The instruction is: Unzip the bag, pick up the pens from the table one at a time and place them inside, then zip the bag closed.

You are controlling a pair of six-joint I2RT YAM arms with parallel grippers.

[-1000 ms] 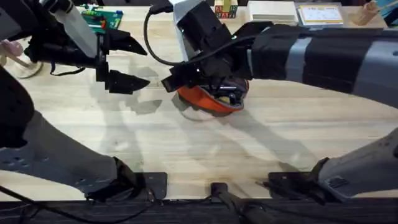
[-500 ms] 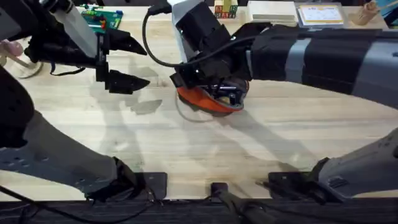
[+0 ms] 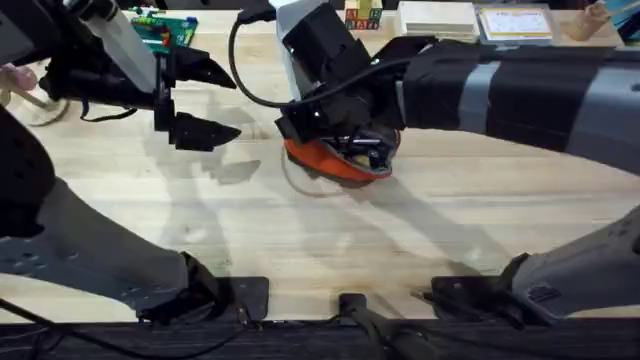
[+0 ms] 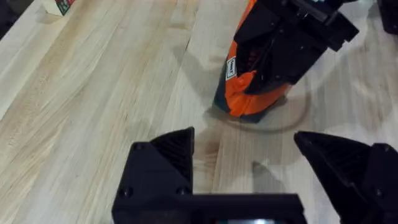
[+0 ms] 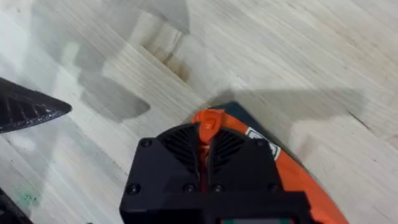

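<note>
**Right gripper pinched on the pouch's end; left gripper standing off**

My right gripper (image 5: 207,163) sits at the left end of the orange pencil pouch (image 3: 335,162), its fingers closed on a small orange tab of fabric, probably the zipper pull or the end loop; I cannot tell which. I judge this grip is for running or anchoring the zip. The pouch lies mid-table, slightly far of centre, mostly under my right arm. It is soft woven fabric with a teal edge and a white label, and it slumps into a rounded hump.

My left gripper (image 3: 196,98) hangs wide open and empty, well to the left of the pouch, likely waiting to brace it. The table (image 3: 300,240) is pale plank with visible grain.
</note>
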